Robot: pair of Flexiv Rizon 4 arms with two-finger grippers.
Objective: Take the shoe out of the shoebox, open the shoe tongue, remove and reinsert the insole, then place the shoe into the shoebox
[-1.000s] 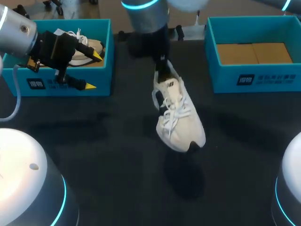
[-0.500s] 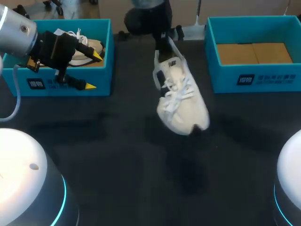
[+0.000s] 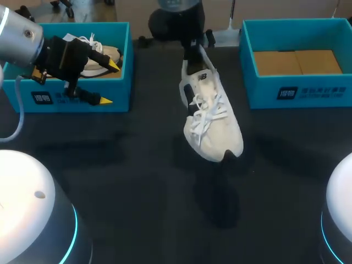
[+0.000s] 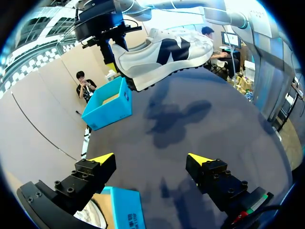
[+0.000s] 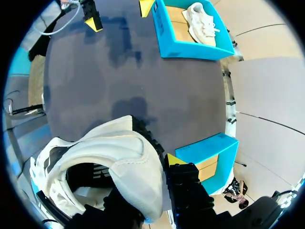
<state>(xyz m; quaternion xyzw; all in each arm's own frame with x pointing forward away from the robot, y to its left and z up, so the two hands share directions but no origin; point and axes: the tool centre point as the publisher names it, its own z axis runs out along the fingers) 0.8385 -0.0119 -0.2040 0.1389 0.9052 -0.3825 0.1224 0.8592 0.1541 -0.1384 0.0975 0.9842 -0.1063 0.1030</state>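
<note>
Dark table (image 3: pixel 110 165) | R jaws clenched on shoe (image 3: pixel 212 121) heel, aloft | L jaws wide apart, empty

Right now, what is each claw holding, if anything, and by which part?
The right claw grips the white shoe at its heel collar; the left claw is open and empty.

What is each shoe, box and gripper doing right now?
white shoe: lifted off the table, held by its heel.
right gripper: shut on the white shoe.
left gripper: open, holding nothing, by the left box.
other shoe: lying inside the left box.
left box: open, with the other shoe in it.
right box: open, no shoe inside.
</note>
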